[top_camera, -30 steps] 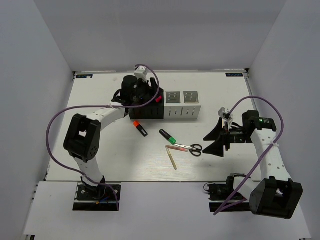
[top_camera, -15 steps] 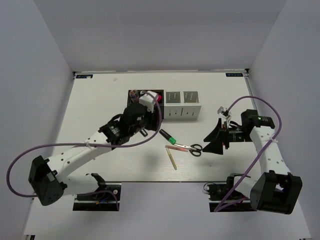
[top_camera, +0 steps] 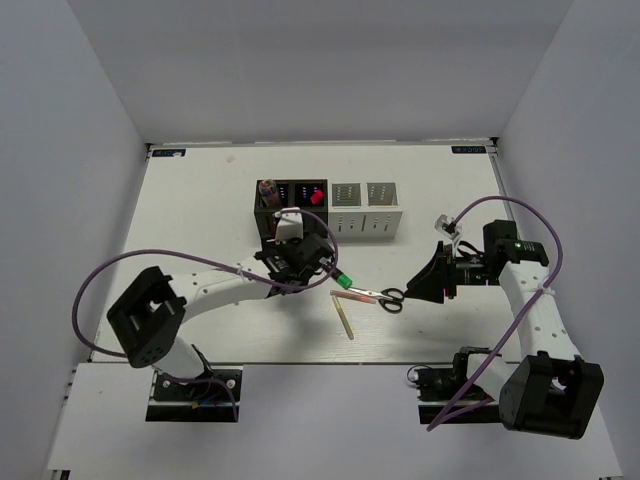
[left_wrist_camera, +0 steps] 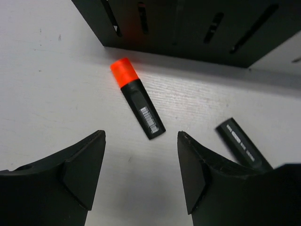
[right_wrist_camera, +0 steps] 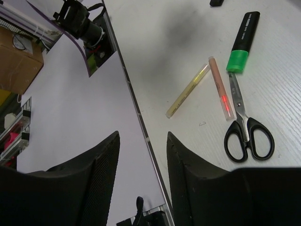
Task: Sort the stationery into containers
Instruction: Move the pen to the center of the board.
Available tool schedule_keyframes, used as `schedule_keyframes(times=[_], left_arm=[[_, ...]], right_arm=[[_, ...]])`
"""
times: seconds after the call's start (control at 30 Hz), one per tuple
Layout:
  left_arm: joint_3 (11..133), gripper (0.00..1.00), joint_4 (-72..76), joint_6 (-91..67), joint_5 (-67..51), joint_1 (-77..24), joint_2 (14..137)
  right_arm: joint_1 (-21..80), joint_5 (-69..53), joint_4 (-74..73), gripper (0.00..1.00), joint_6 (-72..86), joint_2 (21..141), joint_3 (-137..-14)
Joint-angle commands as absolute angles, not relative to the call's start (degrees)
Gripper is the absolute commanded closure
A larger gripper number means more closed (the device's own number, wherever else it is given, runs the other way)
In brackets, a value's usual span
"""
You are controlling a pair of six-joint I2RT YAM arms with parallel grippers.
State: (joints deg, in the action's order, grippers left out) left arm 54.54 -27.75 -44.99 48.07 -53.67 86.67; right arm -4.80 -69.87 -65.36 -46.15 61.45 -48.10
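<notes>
The four joined containers (top_camera: 365, 225) stand at the table's back middle, two black on the left and two white on the right. A pink-capped item (top_camera: 316, 197) sits in the second black one. My left gripper (top_camera: 308, 262) is open and empty, low over the table in front of the black containers (left_wrist_camera: 188, 23). The orange-capped highlighter (left_wrist_camera: 137, 104) lies just beyond my left gripper's (left_wrist_camera: 141, 135) tips. The green-capped highlighter (top_camera: 340, 279), black-handled scissors (top_camera: 382, 297), pink stick (top_camera: 352, 295) and yellow plastic stick (top_camera: 345, 317) lie mid-table. My right gripper (top_camera: 428, 280) is open and empty, right of the scissors (right_wrist_camera: 247, 128).
The first black container holds something (top_camera: 267, 188) I cannot identify. The right wrist view shows the green highlighter (right_wrist_camera: 242, 40), pink stick (right_wrist_camera: 221, 87), yellow plastic stick (right_wrist_camera: 188, 90) and the table's near edge (right_wrist_camera: 136, 108). White walls enclose the table on three sides.
My left arm has come away from the black containers and dropped down in front of them, over the orange highlighter. My right gripper has stayed right of the scissors.
</notes>
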Motion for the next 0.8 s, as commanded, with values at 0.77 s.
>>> schedule_keyframes(times=[0.77], left_arm=[[49.66, 0.33, -12.56, -62.31, 55.64, -49.13, 100.28]], right_arm=[[-4.83, -72.86, -69.43, 0.45, -51.59, 61.61, -49.57]])
